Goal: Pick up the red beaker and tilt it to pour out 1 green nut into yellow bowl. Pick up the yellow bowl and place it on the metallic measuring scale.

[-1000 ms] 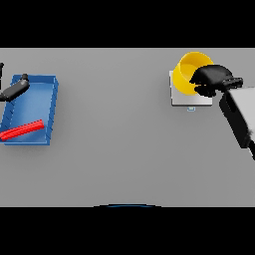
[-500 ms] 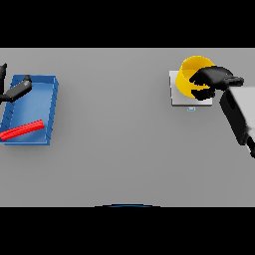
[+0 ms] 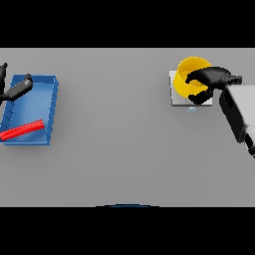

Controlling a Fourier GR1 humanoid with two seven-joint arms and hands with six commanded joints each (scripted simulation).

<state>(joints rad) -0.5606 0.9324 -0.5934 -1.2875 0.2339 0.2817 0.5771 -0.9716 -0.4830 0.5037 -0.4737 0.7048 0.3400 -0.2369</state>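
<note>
I see a plain grey table [image 3: 114,149] with no pattern on it. Toward its far right corner sits a bright yellow bowl [image 3: 189,69] on a pale silver-grey scale [image 3: 175,97]. My right hand [image 3: 209,82] is black, on a white and grey arm [image 3: 239,117]. At the left edge I see a blue tray [image 3: 47,107] holding a red beaker [image 3: 22,130], and my left hand [image 3: 17,89] is dark grey to black.
</note>
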